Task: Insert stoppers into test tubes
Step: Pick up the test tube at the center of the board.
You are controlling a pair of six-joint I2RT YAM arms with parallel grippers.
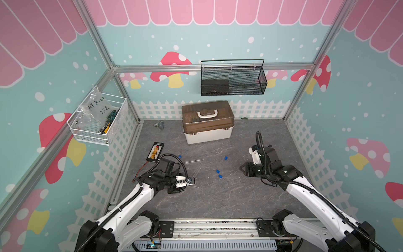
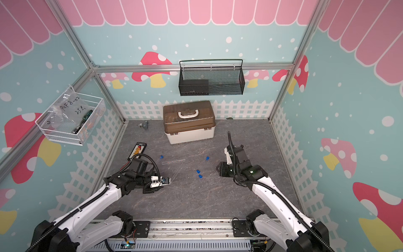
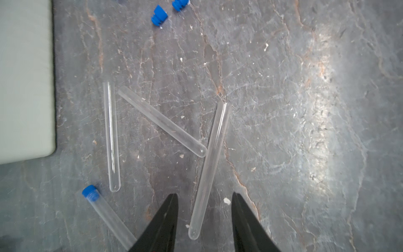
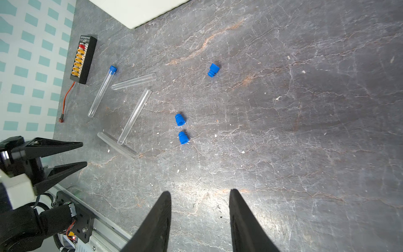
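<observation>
In both top views the storage box stands at the upper centre of the table, below the mesh basket on the back wall. The connector board lies at the table's left edge, the wire basket up-left of it on the side wall. Right of the board lie four test tubes in a loose cluster; one stopper sits in the tube nearest the board. Three loose stoppers lie right of the cluster, two just beside each other, one farther up. The left gripper is at the cluster's lower edge, the right gripper right of the stoppers.
</observation>
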